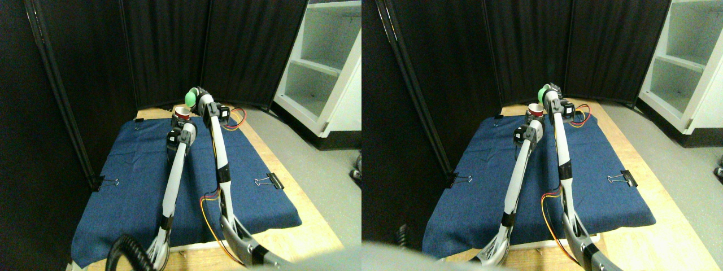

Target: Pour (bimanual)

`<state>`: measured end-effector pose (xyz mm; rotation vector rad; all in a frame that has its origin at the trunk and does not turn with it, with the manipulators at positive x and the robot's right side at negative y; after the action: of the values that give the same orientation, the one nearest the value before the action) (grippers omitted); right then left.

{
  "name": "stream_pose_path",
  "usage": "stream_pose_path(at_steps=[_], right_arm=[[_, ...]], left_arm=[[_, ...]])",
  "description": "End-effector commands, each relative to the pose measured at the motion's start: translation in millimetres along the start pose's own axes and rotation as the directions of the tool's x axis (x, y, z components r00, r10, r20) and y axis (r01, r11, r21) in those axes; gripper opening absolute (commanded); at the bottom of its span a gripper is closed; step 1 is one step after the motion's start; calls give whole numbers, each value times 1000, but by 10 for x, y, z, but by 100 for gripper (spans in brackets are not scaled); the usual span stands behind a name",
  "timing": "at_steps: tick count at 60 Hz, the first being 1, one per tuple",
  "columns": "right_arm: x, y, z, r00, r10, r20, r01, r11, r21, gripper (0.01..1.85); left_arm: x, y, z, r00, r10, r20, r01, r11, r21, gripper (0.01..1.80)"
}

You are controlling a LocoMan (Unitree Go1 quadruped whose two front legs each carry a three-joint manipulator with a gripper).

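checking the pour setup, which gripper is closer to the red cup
Left. The left gripper sits right below the red cup, apparently holding it. The right gripper is up beside it, with the green cup tilted over its rim.

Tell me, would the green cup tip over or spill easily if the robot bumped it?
Probably. The green cup looks small and light, held high and tilted over the red cup, so anything inside likely spills. The red cup is narrow and could topple onto the blue cloth.
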<state>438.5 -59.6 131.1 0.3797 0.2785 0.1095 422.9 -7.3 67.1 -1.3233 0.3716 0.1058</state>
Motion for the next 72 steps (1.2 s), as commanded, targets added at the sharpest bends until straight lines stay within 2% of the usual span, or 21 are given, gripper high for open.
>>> stream_pose_path(at_steps=[1, 25, 31, 44, 65, 72], right_arm=[[37, 63, 44, 999, 26, 26, -26, 1000, -7, 33], [83, 40, 50, 999, 28, 34, -27, 999, -17, 33], [63, 46, 56, 999, 31, 33, -29, 997, -76, 33], [64, 48, 64, 995, 95, 29, -89, 985, -144, 33], [41, 65, 74, 995, 100, 21, -93, 973, -211, 33], [32, 76, 80, 993, 119, 10, -113, 964, -243, 33]], left_arm=[[-25, -71, 13, 999, -33, 3, 33, 999, -24, 33], [-83, -88, 14, 999, -48, -3, 48, 999, -16, 33], [-75, -95, 10, 999, -46, -5, 46, 999, -8, 33], [-39, -79, 6, 999, -38, -3, 38, 999, -12, 33], [0, -62, 5, 999, -33, 7, 33, 999, -15, 33], [4, -57, 9, 999, -31, 13, 31, 999, -13, 33]])
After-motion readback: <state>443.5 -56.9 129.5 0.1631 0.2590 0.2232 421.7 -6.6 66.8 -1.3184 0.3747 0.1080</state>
